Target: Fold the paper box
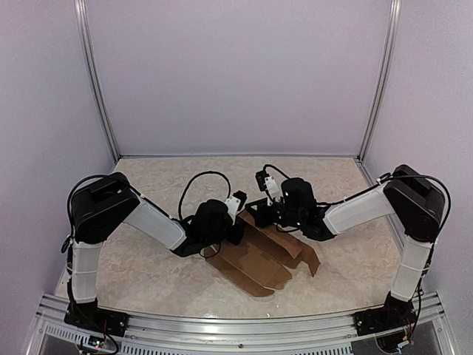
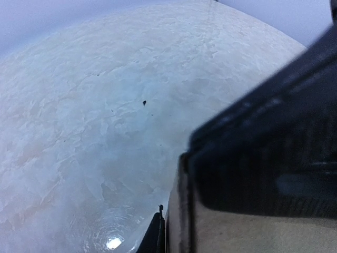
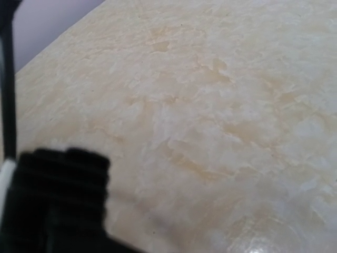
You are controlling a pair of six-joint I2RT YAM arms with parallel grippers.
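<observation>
Left claw (image 1: pixel 238 220) looks slightly open at the edge of the paper box (image 1: pixel 259 262), mid-desk (image 1: pixel 170 177). Right claw (image 1: pixel 260 213) looks closed on a raised flap beside it. I'd say the cardboard is light, stiff and creases easily, so grip flaps near the folds.

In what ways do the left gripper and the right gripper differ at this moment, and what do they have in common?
The left gripper is at the left side of the paper box, the right gripper at its far end. The left jaws are slightly open at the cardboard. The right jaws seem shut on a raised flap, though its wrist view shows only table. Both are low.
</observation>
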